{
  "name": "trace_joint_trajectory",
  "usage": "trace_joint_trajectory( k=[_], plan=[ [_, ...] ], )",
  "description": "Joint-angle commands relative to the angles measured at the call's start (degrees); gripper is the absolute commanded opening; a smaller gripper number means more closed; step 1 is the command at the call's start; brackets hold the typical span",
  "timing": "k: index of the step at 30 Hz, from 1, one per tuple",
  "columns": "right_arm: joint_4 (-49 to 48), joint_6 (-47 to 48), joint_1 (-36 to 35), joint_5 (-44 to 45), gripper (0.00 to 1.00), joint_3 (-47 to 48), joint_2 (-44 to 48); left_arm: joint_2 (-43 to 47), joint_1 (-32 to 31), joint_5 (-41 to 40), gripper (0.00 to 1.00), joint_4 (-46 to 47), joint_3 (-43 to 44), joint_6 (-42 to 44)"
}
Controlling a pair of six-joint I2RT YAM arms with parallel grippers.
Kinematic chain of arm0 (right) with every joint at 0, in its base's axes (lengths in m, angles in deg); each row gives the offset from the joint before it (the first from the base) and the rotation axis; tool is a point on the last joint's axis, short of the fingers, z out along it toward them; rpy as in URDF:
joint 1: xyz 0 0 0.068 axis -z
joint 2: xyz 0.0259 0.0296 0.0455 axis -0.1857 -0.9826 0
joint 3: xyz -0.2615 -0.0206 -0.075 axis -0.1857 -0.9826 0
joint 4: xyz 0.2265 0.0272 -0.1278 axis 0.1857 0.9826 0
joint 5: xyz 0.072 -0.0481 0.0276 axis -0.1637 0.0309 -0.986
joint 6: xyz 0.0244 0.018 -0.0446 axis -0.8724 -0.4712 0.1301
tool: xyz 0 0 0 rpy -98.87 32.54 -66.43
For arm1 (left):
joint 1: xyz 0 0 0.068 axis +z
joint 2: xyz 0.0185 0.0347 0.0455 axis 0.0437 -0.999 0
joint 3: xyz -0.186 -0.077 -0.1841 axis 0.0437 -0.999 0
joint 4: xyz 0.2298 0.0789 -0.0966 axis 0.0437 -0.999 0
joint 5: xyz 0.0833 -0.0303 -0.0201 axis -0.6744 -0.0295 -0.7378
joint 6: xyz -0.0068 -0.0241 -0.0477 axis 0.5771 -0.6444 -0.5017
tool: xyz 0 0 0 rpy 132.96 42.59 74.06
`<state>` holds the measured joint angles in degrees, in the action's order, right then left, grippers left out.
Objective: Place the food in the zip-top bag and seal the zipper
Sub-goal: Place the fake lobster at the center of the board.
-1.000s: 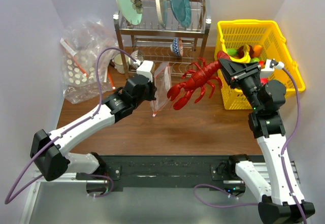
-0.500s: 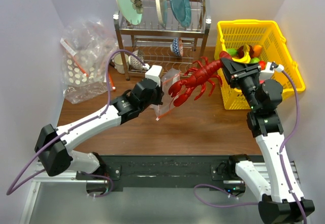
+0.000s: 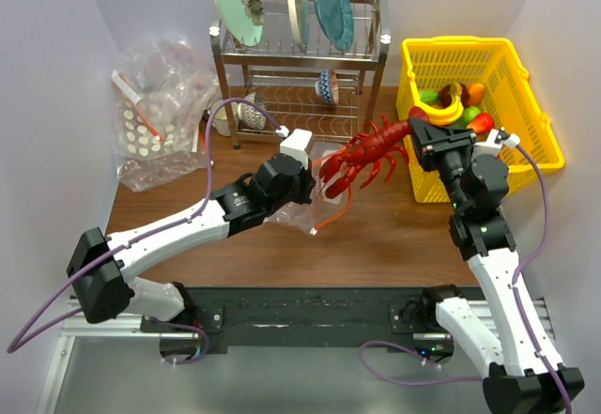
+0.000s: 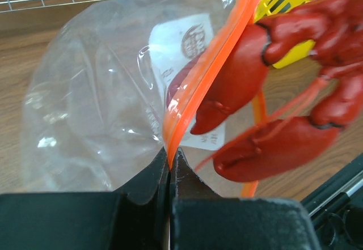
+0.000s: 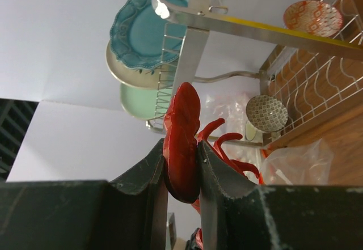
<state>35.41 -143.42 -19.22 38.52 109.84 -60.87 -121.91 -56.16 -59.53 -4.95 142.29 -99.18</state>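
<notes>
The red lobster point(image 3: 371, 151) hangs in the air, and my right gripper point(image 3: 414, 138) is shut on its tail point(image 5: 182, 142). Its claws point(image 4: 238, 80) reach the open mouth of the clear zip-top bag point(image 3: 299, 209). One claw overlaps the orange zipper point(image 4: 210, 63). My left gripper point(image 4: 170, 158) is shut on that zipper edge, and the pouch point(image 4: 96, 91) bulges to the left of it. In the yellow basket point(image 3: 537, 114) a round orange point(image 3: 476, 91) lies among other toy foods.
A metal dish rack point(image 3: 300, 67) with plates and small bowls stands at the back. A heap of clear white-dotted bags point(image 3: 155, 114) fills the back left corner. The basket sits at the right edge, close behind my right arm.
My left gripper has carried the bag to the right and nearer, tilting it from upright to slanted. The lobster has shifted a little lower, and its claws now meet the bag's mouth.
</notes>
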Motion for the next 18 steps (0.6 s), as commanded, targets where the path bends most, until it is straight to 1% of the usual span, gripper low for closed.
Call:
trace_joint_trajectory(
  k=[1, 4, 6, 15, 18],
  plan=[
    [-5.53, 1.76, -0.54, 3.68, 0.0, -1.22, 0.68, 0.52, -0.32, 0.58, 0.0, 3.31, 4.2, -1.66],
    [-8.6, 1.94, -1.33, 2.1, 0.0, -2.8, -0.03, 0.44, -0.4, 1.98, 0.0, 2.88, 5.69, -2.1],
    [-8.88, 1.24, -1.68, 1.4, 0.0, -3.5, -0.38, 0.52, -0.32, 2.77, 0.0, 3.14, 6.05, -2.27],
    [-13.89, -1.58, -2.74, -1.42, 0.0, -6.23, -0.47, -2.37, -0.32, 1.98, 0.0, 5.69, 7.63, -1.92],
    [-14.07, -0.45, -2.65, -1.24, 0.0, -5.88, 0.23, -3.95, -0.32, 2.25, 0.0, 4.9, 9.39, -2.1]
  ],
)
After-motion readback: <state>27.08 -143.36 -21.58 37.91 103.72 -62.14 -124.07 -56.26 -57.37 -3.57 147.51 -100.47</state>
